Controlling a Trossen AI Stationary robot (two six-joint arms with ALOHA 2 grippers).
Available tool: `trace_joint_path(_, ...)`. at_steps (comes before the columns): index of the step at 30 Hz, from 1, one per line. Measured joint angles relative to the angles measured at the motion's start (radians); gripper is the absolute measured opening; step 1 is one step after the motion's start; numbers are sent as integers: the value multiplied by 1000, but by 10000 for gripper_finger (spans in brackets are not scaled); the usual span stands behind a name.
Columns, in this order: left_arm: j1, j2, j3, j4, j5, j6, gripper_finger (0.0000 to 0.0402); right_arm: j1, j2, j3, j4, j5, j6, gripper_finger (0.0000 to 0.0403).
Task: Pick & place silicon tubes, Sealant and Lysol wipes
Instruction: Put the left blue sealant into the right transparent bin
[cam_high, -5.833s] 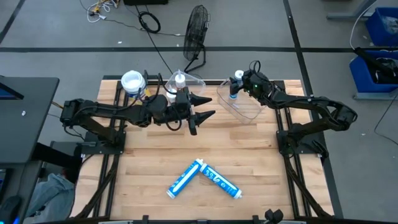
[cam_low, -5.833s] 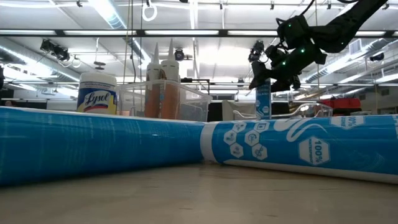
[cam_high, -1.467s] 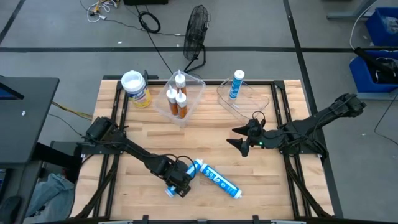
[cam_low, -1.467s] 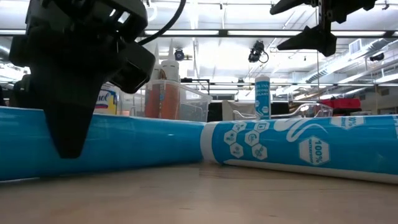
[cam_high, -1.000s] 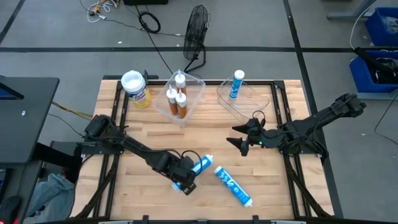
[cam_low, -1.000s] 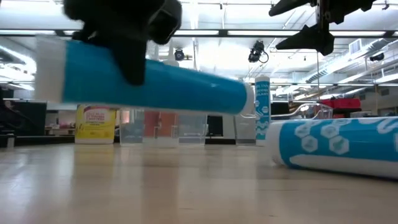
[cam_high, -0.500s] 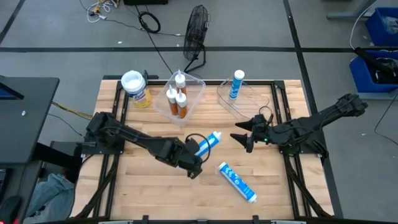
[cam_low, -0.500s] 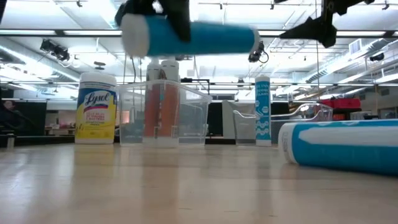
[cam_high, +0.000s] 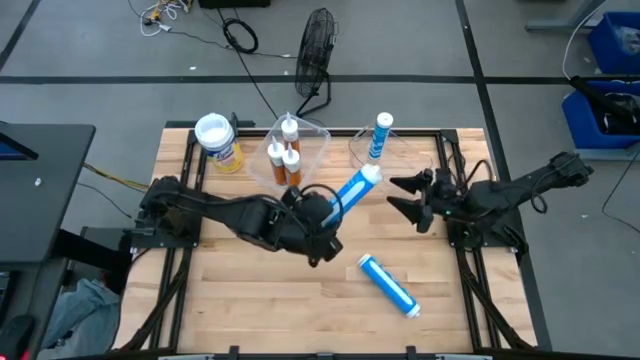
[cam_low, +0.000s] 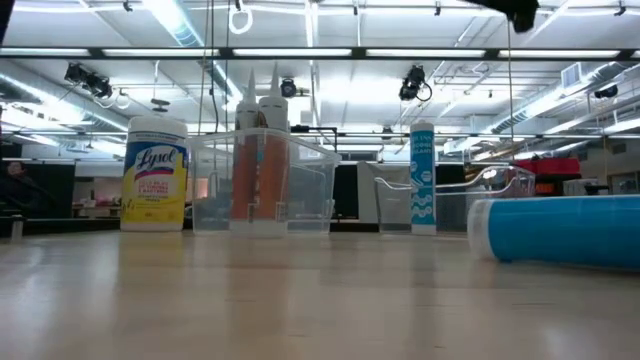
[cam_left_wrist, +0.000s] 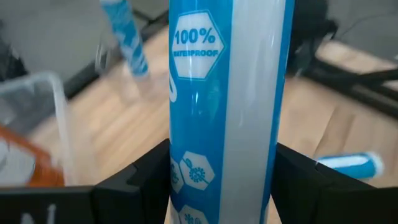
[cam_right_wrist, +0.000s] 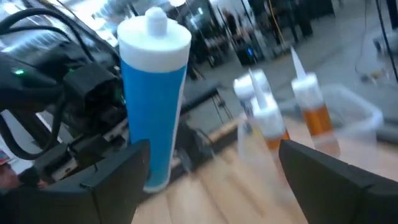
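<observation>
We see the left arm stretched from the table's left edge across toward the middle, its left gripper (cam_high: 322, 222) clamped on a blue-white tube (cam_high: 354, 190) that it carries above the wood. The tube slants up and away from the gripper, its white capped end pointing toward the clear tray (cam_high: 400, 172) at the back right. In the left wrist view the two dark fingers (cam_left_wrist: 140, 180) press against either side of the tube's blue label (cam_left_wrist: 227, 93), so the jaws are closed on it.

The right arm reaches in from the right side, held high over the table, with the right gripper (cam_high: 408, 196) just beside the carried tube's capped end but not touching it. Its jaws stand wide apart and hold nothing; the right wrist view shows the tube (cam_right_wrist: 153, 93) upright between the spread fingers (cam_right_wrist: 115, 180).

A second blue-white tube (cam_high: 388, 284) lies flat on the table (cam_high: 230, 300) toward the front right, well apart from both grippers. A third (cam_high: 379, 135) stands in the clear tray. The orange tubes (cam_high: 285, 160) stand upright in the clear bin (cam_high: 312, 135) at the back centre. The Lysol wipes (cam_high: 218, 141) stand upright at the back left corner, just beside that bin; the low view shows the yellow canister (cam_low: 155, 175) left of it
</observation>
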Motion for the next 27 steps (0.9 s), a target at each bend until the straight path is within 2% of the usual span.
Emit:
trace_joint_path(5,17,1,14,177,-2,172,220,0,12,0,172,-15,-267,359)
trace_joint_path(10,38,1,14,234,1,262,220,0,21,0,286,-123,-493,359)
trace_joint_path(16,46,1,14,297,24,368,220,-5,21,0,364,-226,-452,359)
trace_joint_path(19,45,1,14,345,35,410,220,-29,21,0,381,-240,-434,359)
trace_joint_path(22,48,1,14,368,44,422,220,-55,21,0,393,-244,-432,359)
trace_joint_path(27,57,1,14,367,52,422,220,-116,32,3,451,-335,-373,359)
